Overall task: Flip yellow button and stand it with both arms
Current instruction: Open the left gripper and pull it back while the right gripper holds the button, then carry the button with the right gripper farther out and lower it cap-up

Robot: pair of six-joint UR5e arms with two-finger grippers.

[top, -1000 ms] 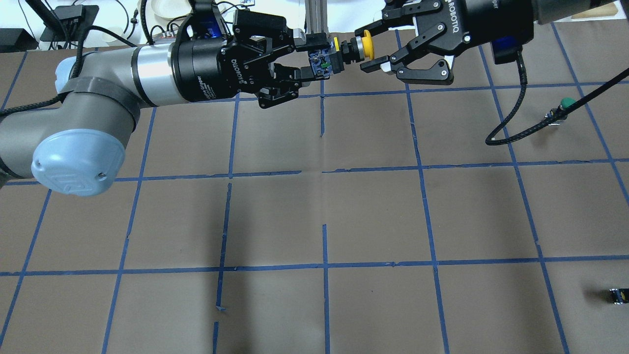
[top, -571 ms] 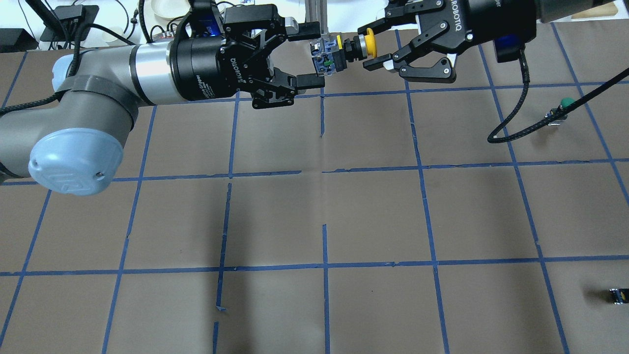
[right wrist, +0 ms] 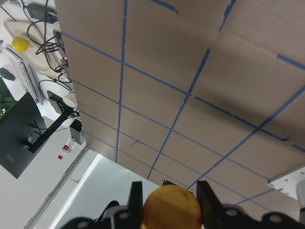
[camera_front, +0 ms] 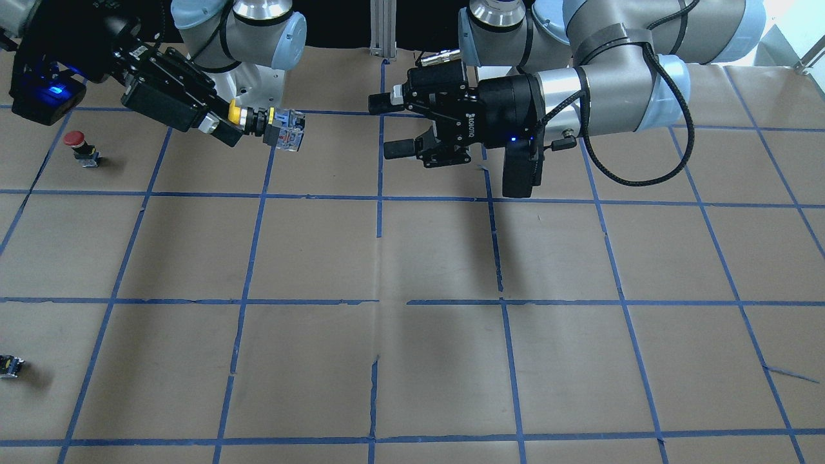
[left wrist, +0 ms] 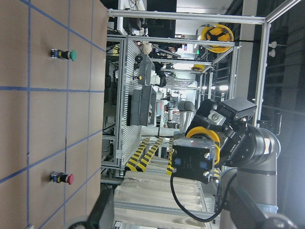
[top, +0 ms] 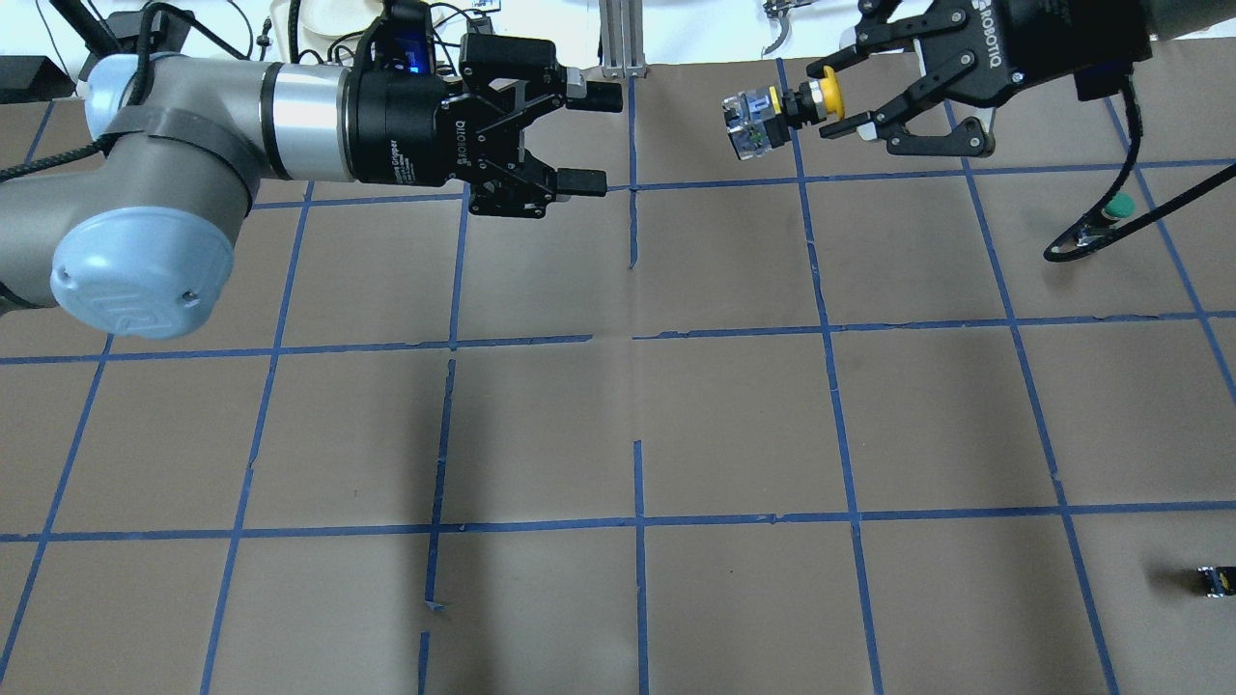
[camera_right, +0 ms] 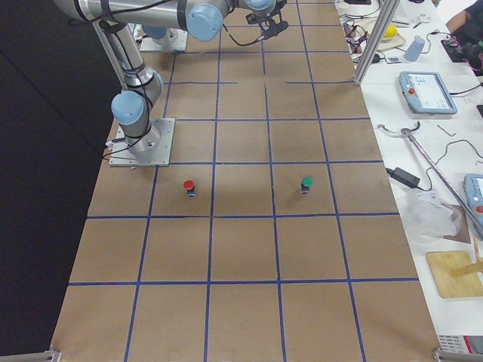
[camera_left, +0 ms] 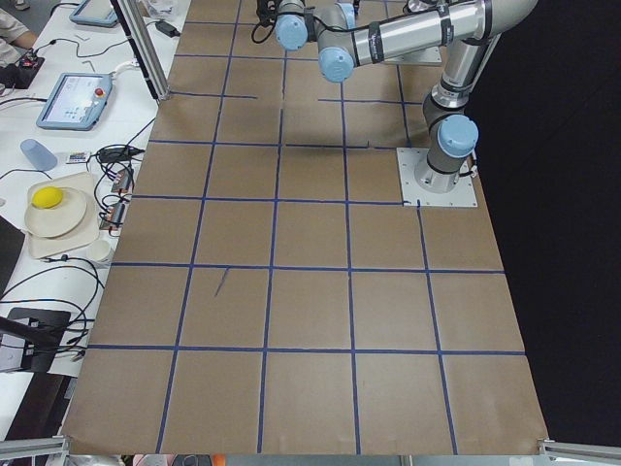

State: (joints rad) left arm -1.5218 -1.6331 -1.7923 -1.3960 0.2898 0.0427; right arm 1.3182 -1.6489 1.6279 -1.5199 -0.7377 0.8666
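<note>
The yellow button (top: 758, 111) hangs in the air, lying sideways, its grey block body pointing toward the left arm. My right gripper (top: 832, 99) is shut on its yellow cap, over the table's far right part. It also shows in the front view (camera_front: 280, 132), held by the right gripper (camera_front: 235, 116). In the right wrist view the cap (right wrist: 171, 210) sits between the fingers. My left gripper (top: 594, 138) is open and empty, a grid cell to the left of the button; in the front view the left gripper (camera_front: 385, 125) is spread wide.
A green button (top: 1115, 205) stands at the right side of the table. A red button (camera_front: 76, 145) stands near the right arm's base. The red button's body shows at the near right edge of the top view. Cables and clutter lie beyond the table's far edge.
The left gripper opened, let go of the button's body and drew back to the left. The right gripper carried the button to the right by its cap.
</note>
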